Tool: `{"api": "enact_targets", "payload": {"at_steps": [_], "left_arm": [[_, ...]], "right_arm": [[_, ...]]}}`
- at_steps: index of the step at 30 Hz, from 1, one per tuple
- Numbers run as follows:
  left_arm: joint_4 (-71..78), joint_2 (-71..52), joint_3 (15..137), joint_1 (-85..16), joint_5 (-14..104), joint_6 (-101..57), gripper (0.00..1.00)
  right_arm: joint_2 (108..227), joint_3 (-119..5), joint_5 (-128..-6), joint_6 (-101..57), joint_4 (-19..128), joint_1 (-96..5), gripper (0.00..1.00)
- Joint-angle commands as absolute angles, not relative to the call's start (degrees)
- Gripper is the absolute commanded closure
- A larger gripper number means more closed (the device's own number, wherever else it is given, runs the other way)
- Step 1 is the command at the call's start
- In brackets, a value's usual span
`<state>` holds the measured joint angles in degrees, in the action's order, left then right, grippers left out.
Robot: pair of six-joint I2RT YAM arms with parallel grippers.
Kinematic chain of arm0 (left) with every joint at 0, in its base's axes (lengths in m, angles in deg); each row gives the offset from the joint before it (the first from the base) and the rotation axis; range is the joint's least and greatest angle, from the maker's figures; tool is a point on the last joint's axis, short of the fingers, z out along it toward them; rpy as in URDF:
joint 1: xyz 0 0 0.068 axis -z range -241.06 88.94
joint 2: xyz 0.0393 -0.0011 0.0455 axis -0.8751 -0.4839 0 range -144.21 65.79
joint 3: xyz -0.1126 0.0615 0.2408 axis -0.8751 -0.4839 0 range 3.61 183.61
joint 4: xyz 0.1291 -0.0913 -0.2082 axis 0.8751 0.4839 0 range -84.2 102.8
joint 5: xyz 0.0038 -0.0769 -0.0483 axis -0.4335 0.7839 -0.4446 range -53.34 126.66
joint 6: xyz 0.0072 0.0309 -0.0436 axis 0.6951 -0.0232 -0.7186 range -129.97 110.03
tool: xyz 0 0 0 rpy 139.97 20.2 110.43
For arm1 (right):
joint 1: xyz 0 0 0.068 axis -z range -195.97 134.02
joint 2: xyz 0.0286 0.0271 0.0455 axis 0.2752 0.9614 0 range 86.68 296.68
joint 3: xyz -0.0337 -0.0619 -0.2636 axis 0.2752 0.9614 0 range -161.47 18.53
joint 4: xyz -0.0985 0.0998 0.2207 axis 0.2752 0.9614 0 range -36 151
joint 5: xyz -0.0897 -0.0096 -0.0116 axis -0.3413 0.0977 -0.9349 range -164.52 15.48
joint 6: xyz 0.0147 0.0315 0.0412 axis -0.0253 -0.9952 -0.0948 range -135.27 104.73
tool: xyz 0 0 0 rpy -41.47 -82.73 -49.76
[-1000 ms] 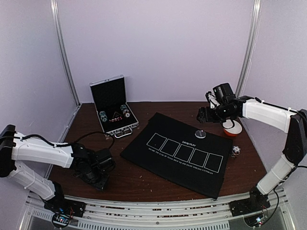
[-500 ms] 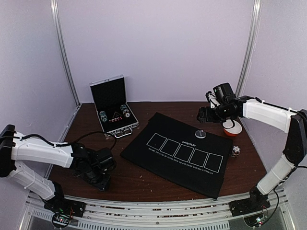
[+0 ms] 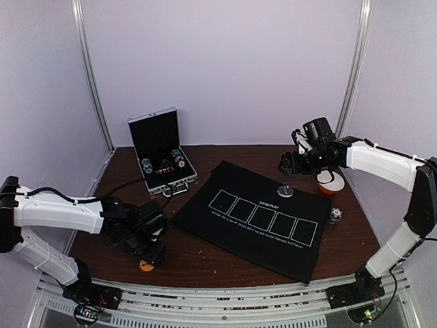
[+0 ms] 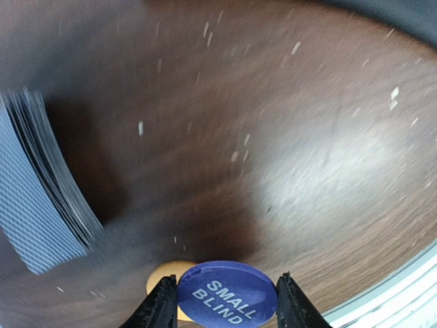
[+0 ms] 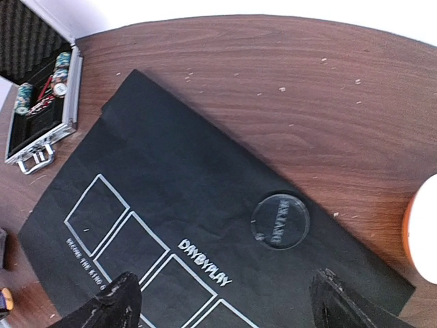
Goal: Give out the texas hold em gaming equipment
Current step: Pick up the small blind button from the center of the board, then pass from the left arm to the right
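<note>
My left gripper [image 4: 227, 304] is shut on a purple round button [image 4: 225, 290] marked SMALL BLIND, held just above the wood near the table's front left [image 3: 154, 250]. An orange button [image 4: 162, 281] lies on the table under it [image 3: 146, 265]. A fanned stack of blue-grey-backed cards [image 4: 37, 205] lies to the left in the left wrist view. My right gripper [image 5: 225, 307] hangs open above the black mat's far edge [image 3: 287, 164]. A dark round button [image 5: 280, 220] sits on the mat [image 3: 285, 191] below it.
The black mat [image 3: 232, 225] with white rectangles covers the table's middle. An open metal case [image 3: 162, 160] with striped chips [image 5: 61, 72] stands at the back left. An orange-and-white bowl [image 3: 330, 183] and a small chip stack [image 3: 334, 216] are at the right.
My left gripper has shifted right and lifted with the purple button, uncovering the orange button on the table. The right arm has not moved.
</note>
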<state>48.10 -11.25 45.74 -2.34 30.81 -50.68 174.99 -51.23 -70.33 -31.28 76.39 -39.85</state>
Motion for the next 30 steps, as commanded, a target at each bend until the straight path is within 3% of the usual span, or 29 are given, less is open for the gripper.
{"api": "enact_targets", "payload": {"at_steps": [1,7,14,30], "left_arm": [[46.5,-13.1,53.3,-1.7,25.5,-44.8,0.66],[43.4,-16.2,64.0,-0.7,17.1,-34.9,0.66],[35.3,-16.6,67.9,2.5,12.9,-25.2,0.66],[32.0,-17.2,67.5,4.2,9.6,-21.2,0.66]], "right_arm": [[174.4,-51.4,-64.6,-34.2,76.0,-42.8,0.13],[176.9,-49.7,-47.8,-44.4,65.6,-50.4,0.16],[183.7,-49.8,-35.0,-54.1,49.5,-60.2,0.19],[194.2,-54.1,-28.6,-63.4,36.0,-66.3,0.37]]}}
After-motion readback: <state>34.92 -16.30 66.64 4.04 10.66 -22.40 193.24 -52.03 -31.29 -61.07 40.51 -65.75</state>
